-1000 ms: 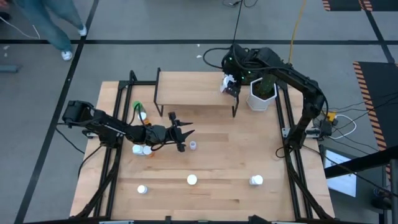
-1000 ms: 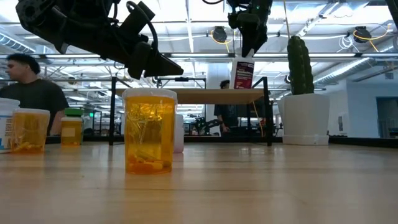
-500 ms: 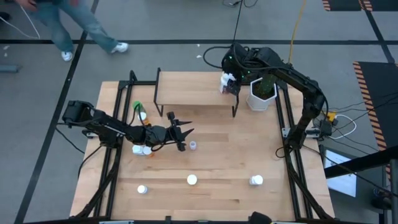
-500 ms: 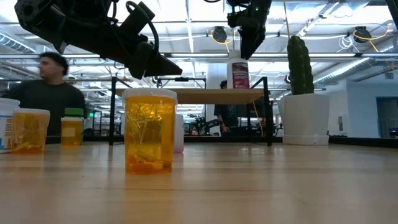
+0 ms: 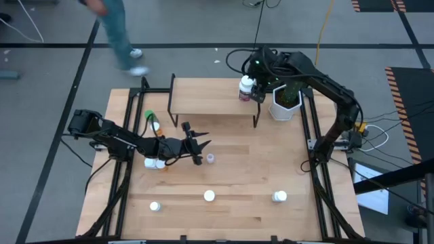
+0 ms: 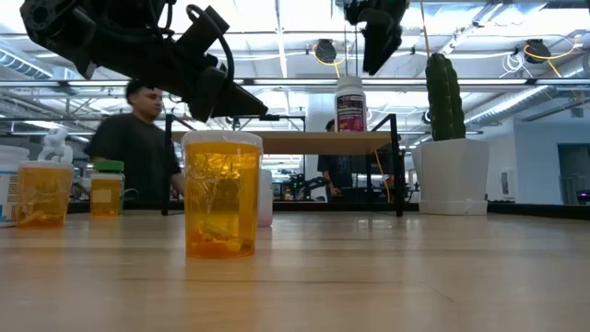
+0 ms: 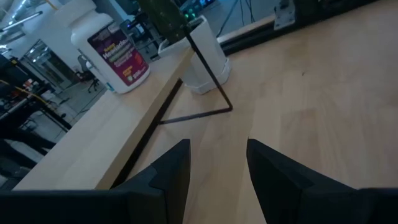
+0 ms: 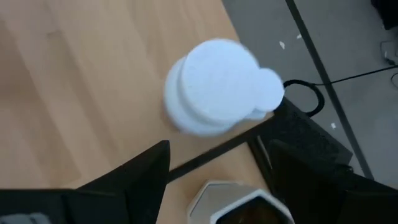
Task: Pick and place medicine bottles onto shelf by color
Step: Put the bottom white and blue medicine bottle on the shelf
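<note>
The right pincer (image 5: 258,91) hangs above the right end of the shelf (image 5: 203,102), close to the white hexagonal pot (image 5: 285,103) with the cactus. Its two fingers stand apart and hold nothing. Just below them, a white bottle (image 6: 349,106) with a white cap and a dark red label stands upright on the shelf board, free of the fingers; in the right wrist view its round cap (image 8: 217,84) shows from above, between and beyond the dark fingers.

The left pincer (image 5: 199,147) is over the left middle of the counter (image 5: 271,169), well above the wood, pointing to the right in front of the shelf. Its fingers (image 7: 171,174) are a little apart with only bare wood between them, so it grips nothing.

The other medicine bottles are on the counter. A clear orange bottle (image 6: 221,194) stands near the low camera. In the high view, a small bottle (image 5: 210,158) stands just beside the left pincer, a green-capped one (image 5: 149,116) and a few more are near the left arm, and three white caps (image 5: 209,196) are in a row near the front edge, well apart from each other.

A person (image 6: 138,138) is in the room behind the counter.
</note>
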